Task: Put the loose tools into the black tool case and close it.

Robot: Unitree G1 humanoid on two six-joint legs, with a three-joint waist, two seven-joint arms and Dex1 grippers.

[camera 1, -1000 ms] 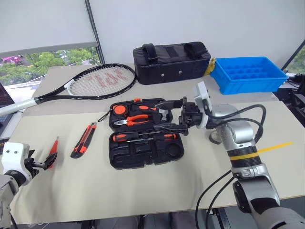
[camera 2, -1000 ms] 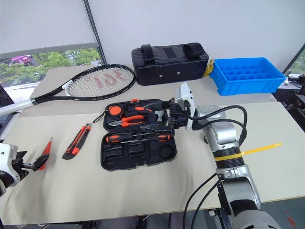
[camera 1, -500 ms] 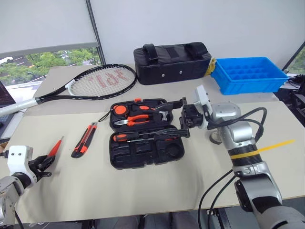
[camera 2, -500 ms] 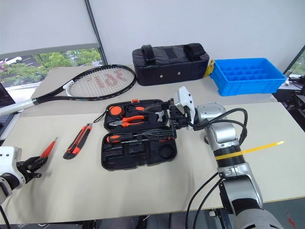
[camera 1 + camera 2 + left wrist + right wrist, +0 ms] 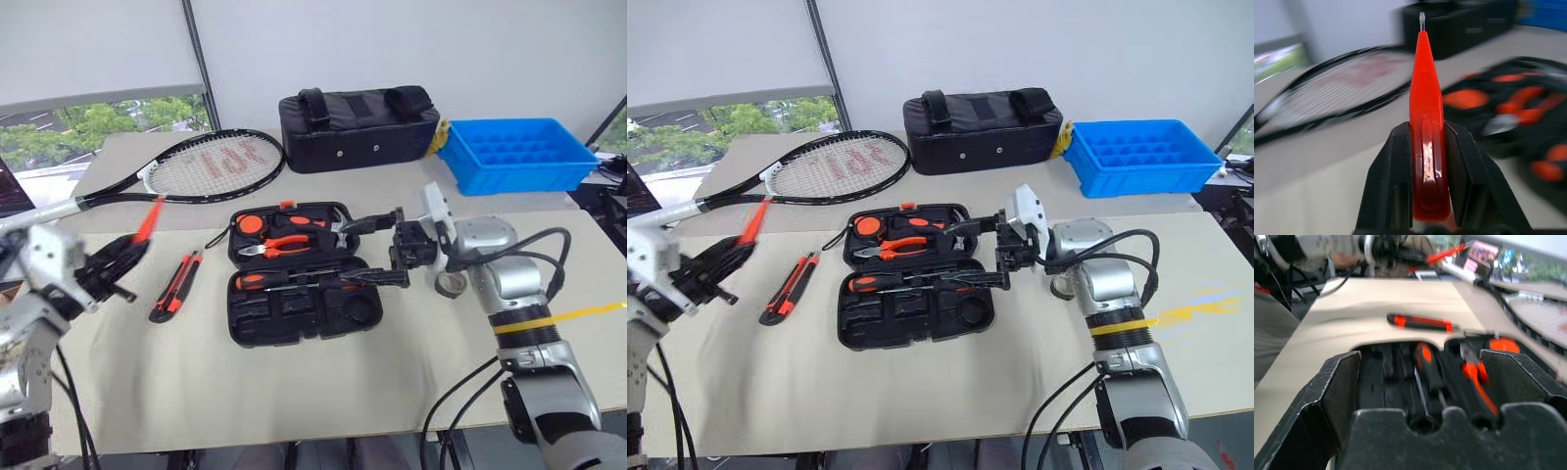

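At the left of the frame the left gripper (image 5: 116,262) is raised off the surface (image 5: 294,382), jaws pinching the small orange screwdriver (image 5: 1426,122) (tip up). The right gripper (image 5: 370,253), jaws spread, is held level over the open tool case (image 5: 294,315) at centre.

Between your left gripper (image 5: 125,257) and the open black tool case (image 5: 294,313) lies the utility knife (image 5: 174,286), with bare table (image 5: 196,382) nearer you. Your right gripper (image 5: 377,251), fingers spread, hangs over the case's right edge. Behind it, the racket (image 5: 211,164) and black bag (image 5: 358,116) crowd the back
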